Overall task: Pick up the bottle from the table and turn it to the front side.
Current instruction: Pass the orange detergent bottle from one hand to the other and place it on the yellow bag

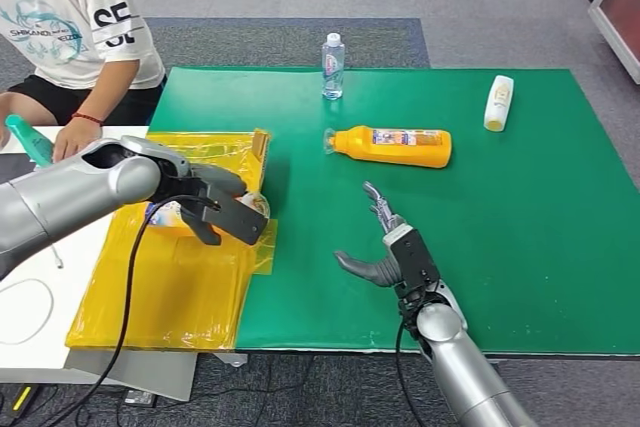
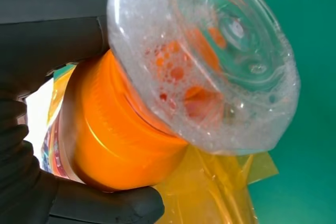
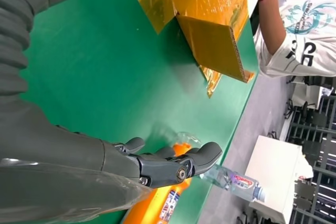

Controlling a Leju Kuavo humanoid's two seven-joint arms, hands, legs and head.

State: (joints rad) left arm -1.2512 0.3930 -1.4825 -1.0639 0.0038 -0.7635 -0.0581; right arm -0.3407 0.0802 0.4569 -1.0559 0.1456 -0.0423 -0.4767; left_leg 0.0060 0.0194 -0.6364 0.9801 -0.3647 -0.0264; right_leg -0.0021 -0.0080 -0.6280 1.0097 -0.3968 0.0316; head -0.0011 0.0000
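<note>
Head view: the green tabletop (image 1: 528,247) spreads across most of the scene, with a yellow plastic sheet (image 1: 173,297) laid over its left edge and onto a white surface (image 1: 30,317) beside it. A person in a white printed shirt (image 1: 68,7) sits past the far left corner, one hand resting near a teal object (image 1: 29,139).

The left hand (image 1: 215,209) hovers over the yellow sheet and grips an orange bottle (image 2: 118,145); in the left wrist view dark fingers (image 2: 107,205) and the thumb wrap the orange body, and its clear foamy cap (image 2: 206,61) points out beyond the hand.

A second orange bottle (image 1: 392,145) lies on its side near the middle of the tabletop, toward the far edge, its clear cap pointing left. The right hand (image 1: 389,247) is held up over the green surface, well short of that bottle, fingers spread and holding nothing.

A small clear water bottle (image 1: 333,65) stands upright at the far edge. A white bottle (image 1: 498,103) lies near the far right corner.
</note>
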